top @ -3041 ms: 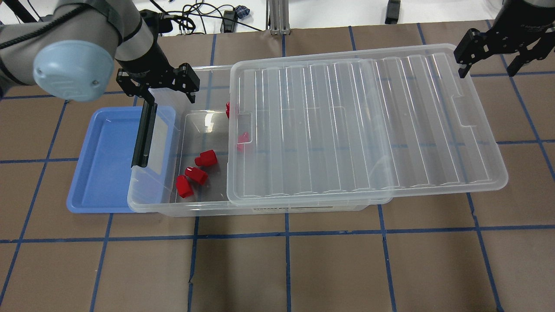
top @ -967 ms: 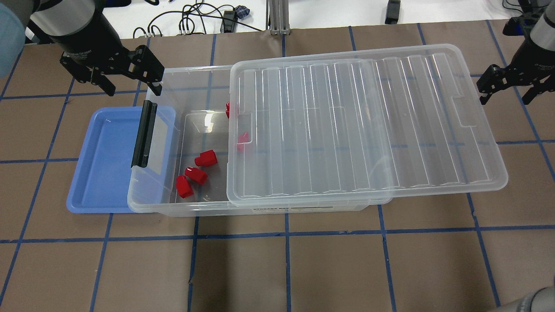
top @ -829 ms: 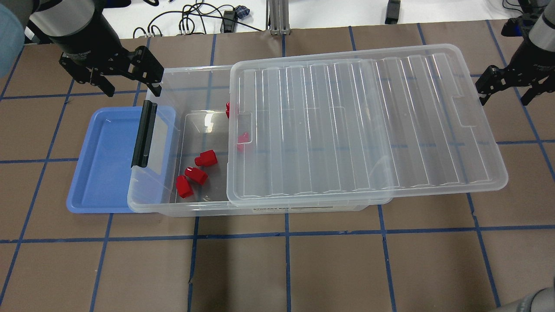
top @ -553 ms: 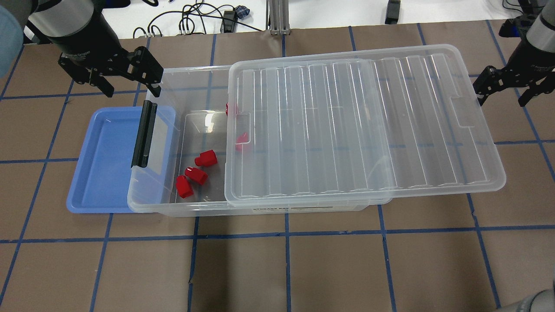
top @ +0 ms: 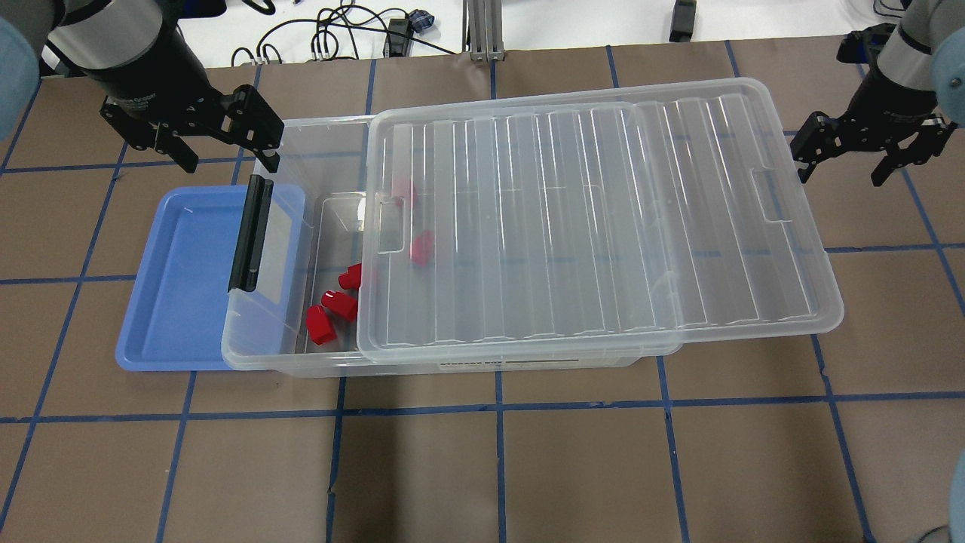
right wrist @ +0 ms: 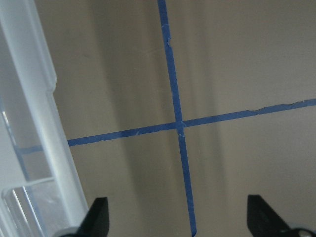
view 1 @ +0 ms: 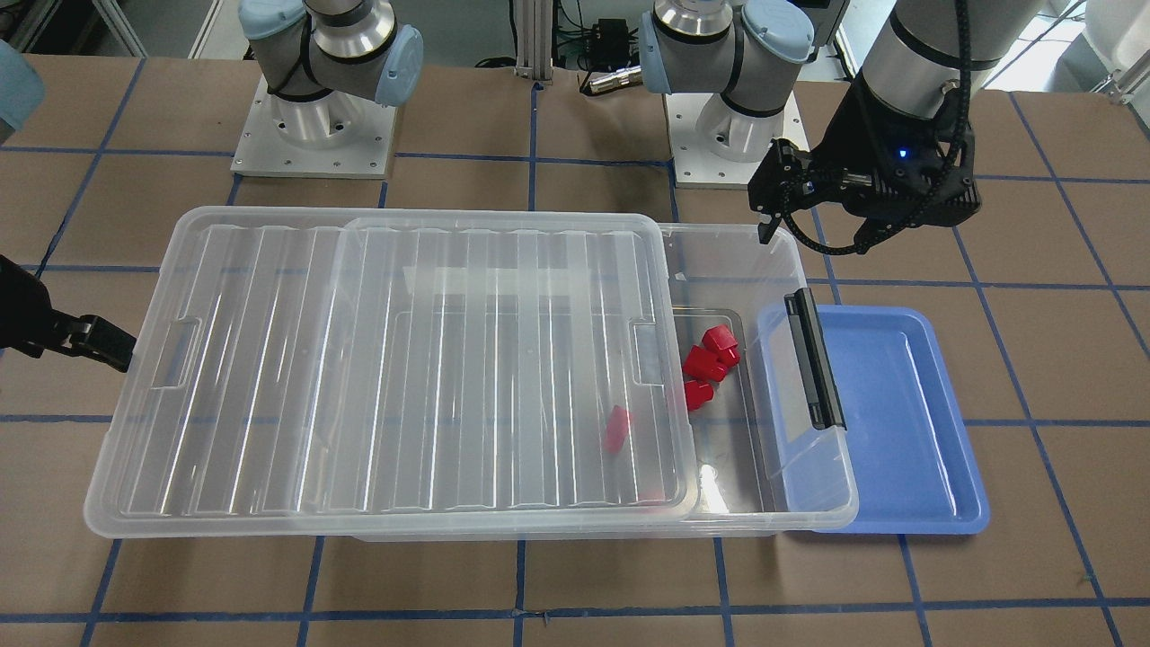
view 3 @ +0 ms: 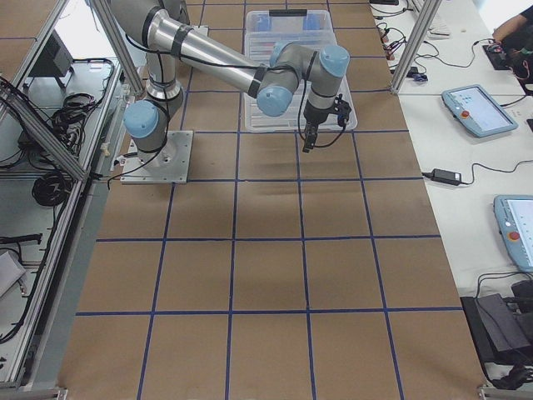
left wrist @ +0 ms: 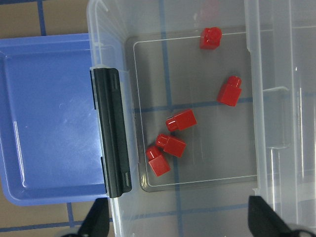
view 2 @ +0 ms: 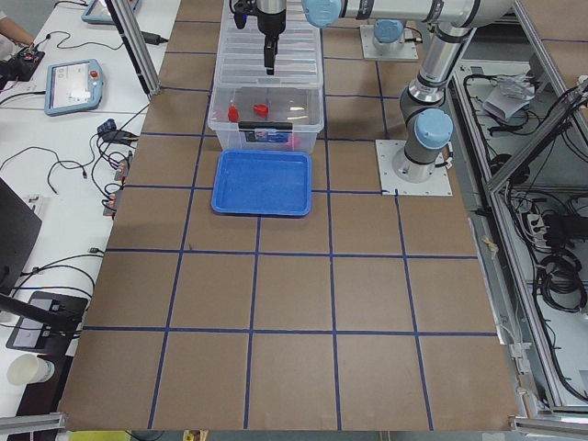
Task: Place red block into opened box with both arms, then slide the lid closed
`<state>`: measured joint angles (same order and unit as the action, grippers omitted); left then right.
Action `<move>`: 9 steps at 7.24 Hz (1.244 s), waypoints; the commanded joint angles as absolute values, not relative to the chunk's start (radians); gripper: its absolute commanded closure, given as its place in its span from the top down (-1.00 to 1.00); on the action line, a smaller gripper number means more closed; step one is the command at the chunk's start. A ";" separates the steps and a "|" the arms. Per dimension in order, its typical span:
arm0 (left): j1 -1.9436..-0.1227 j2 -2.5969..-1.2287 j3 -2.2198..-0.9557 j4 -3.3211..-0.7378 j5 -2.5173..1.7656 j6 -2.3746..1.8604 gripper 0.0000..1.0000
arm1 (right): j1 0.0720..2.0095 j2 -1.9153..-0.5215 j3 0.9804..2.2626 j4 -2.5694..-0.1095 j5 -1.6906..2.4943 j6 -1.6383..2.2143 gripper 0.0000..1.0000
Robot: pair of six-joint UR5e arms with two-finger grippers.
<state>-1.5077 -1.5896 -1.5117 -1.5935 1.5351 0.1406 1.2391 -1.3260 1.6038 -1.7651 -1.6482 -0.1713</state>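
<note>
Worktop [top: 497, 467], logged from the robot-side edge outward on the overhead feed.

Box [top: 286, 366]: lies lengthwise in the far half of the worktop, long walls parallel to the far edge. Its black handle [top: 251, 234] is on the short end toward the left edge. That end overlaps the inner end of a blue tray [top: 181, 286].

Lid [top: 603, 226]: rests on the box's rim and covers most of it. It overhangs the short end toward the right edge and leaves a strip open at the handle end. Not closed.

Red blocks [left wrist: 171, 144]: I count five, all on the box floor. A cluster of three [top: 339, 302] sits close together in the open strip, nearer the robot-side wall. A fourth [top: 422, 246] and a fifth [top: 405, 192] lie farther back. On the overhead feed I see these two through the lid's end. On the left wrist feed they show just clear of its edge.

Left gripper [top: 232, 164]: hangs high over the handle end, fingers spread wide, nothing between them.

Right gripper [top: 842, 179]: off the lid's overhanging short end, fingers spread, nothing held. On the front feed one fingertip [view 1: 112, 352] is just beside the lid's rim. I cannot tell whether it touches.

Far edge: cables [top: 339, 34] and an aluminium post [top: 482, 34] beyond the brown covering.
</note>
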 commanded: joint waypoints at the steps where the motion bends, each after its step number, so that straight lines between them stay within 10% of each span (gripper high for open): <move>1: -1.506 -1.597 -1.509 -1.591 1.539 0.140 1.00 | 1.314 -1.330 1.605 -1.761 -1.646 -0.054 1.00; 9: -1.506 -1.589 -1.509 -1.591 1.535 0.137 1.00 | 1.428 -1.327 1.601 -1.764 -1.609 0.129 1.00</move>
